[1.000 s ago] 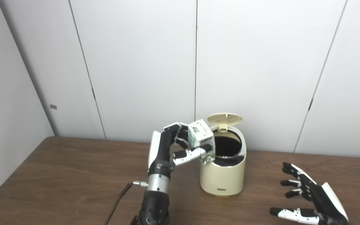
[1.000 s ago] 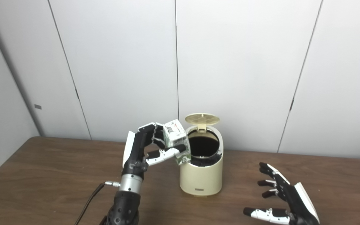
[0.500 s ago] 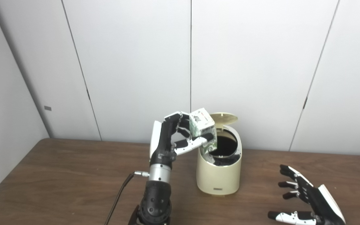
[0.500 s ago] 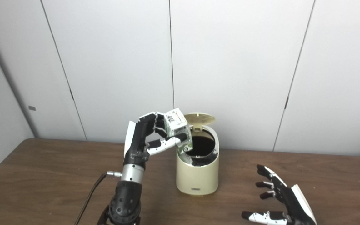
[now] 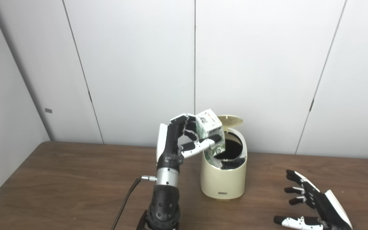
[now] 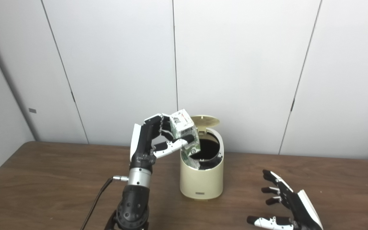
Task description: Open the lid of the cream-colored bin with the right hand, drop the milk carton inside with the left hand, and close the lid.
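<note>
The cream-colored bin (image 5: 224,179) stands on the brown table with its round lid (image 5: 232,120) tipped up at the back and its dark mouth showing. My left hand (image 5: 177,140) is shut on the white and green milk carton (image 5: 210,131), thumb across its front. The carton is tilted and its lower end dips over the bin's left rim. My right hand (image 5: 315,206) rests open near the table's front right, palm turned inward, well apart from the bin.
The wooden table (image 5: 75,185) stretches left of the arm. A black cable (image 5: 125,203) runs from my left wrist down to the front edge. White wall panels (image 5: 139,64) close off the back and left sides.
My left hand has carried the carton up and right, from beside the bin's left rim to over its mouth. The camera has shifted a little. The right hand has hardly moved.
</note>
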